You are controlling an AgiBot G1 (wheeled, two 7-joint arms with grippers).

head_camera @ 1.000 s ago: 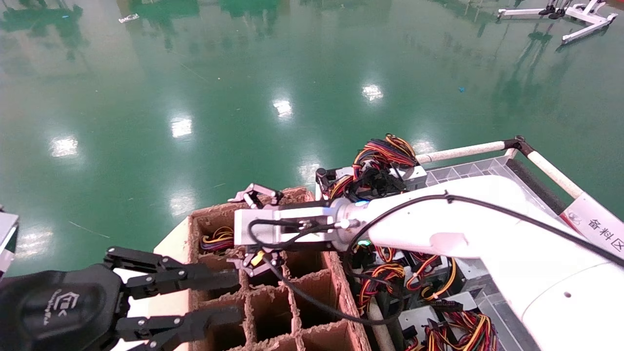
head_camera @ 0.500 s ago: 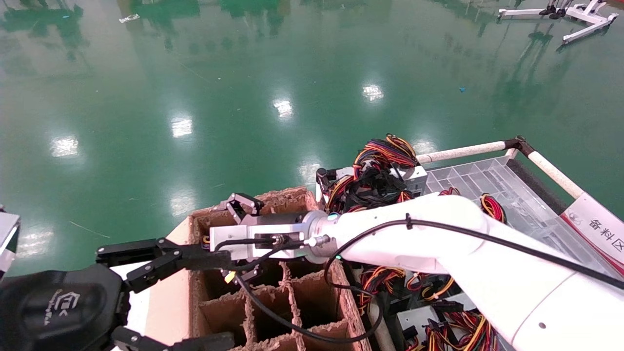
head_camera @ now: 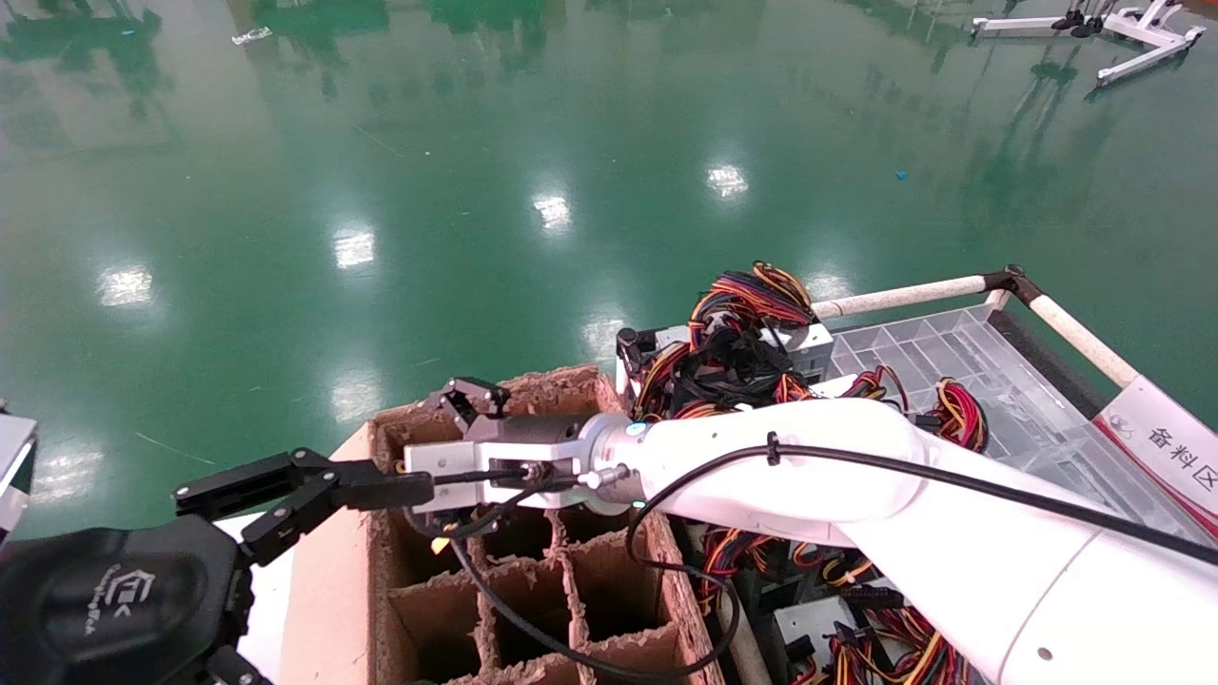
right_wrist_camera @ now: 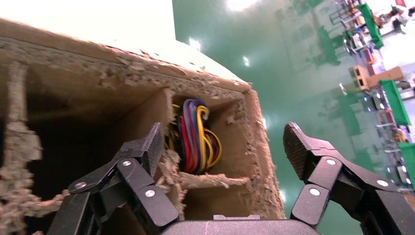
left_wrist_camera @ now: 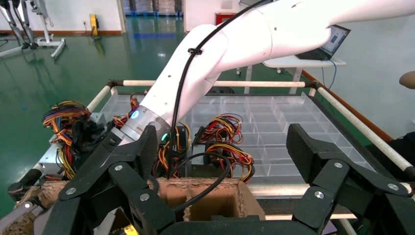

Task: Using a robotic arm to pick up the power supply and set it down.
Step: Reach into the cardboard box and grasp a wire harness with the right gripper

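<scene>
Head view: right claw (head_camera: 455,455), spread and empty, has shifted left over the cardboard box (head_camera: 533,580); left claw (head_camera: 314,561) gapes.

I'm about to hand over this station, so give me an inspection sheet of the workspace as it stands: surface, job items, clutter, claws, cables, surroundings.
Surface: brown cardboard divider box with frayed cell walls, beside a clear plastic compartment tray.
Job's things: a power supply's coloured wire bundle sits in a corner cell; more silver-grey power supplies with red-yellow-black wires lie on the tray.
Clutter: torn cardboard fibres along cell edges.
Claws: right claw open and empty over the box's corner cell; left claw open, empty, beside the box.
Cables: black cable tied along the glossy white right arm, looping over the box.
Surroundings: glossy green floor; white-padded rail.
</scene>
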